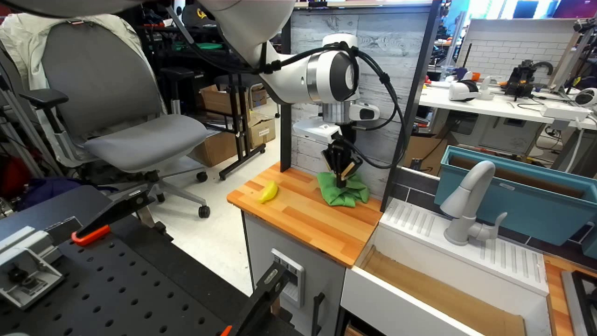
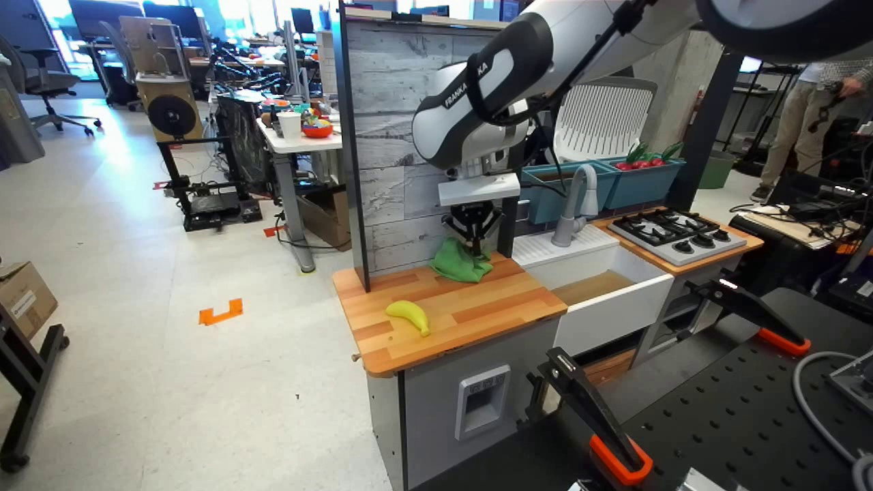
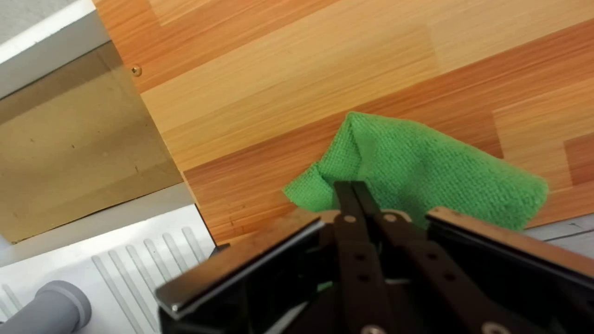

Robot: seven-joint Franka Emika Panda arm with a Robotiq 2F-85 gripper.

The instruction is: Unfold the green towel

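Observation:
The green towel [image 1: 332, 192] lies crumpled and partly folded on the wooden countertop by the grey back panel. It shows in both exterior views [image 2: 451, 262] and in the wrist view [image 3: 431, 162], where one corner is turned over at its left end. My gripper [image 1: 341, 184] points straight down at the towel, and its fingertips overlap it in both exterior views [image 2: 476, 252]. In the wrist view the two fingertips [image 3: 351, 184] are together over the towel near the folded corner. A bit of cloth is pinched between them. The towel part behind the fingers is hidden.
A yellow banana [image 1: 268, 192] lies on the countertop [image 1: 308, 219] near its outer end. The back panel [image 2: 402, 204] stands close behind the towel. A white sink [image 1: 471, 266] with a grey faucet [image 1: 468, 200] adjoins the countertop. A teal planter [image 1: 522, 205] stands behind the sink.

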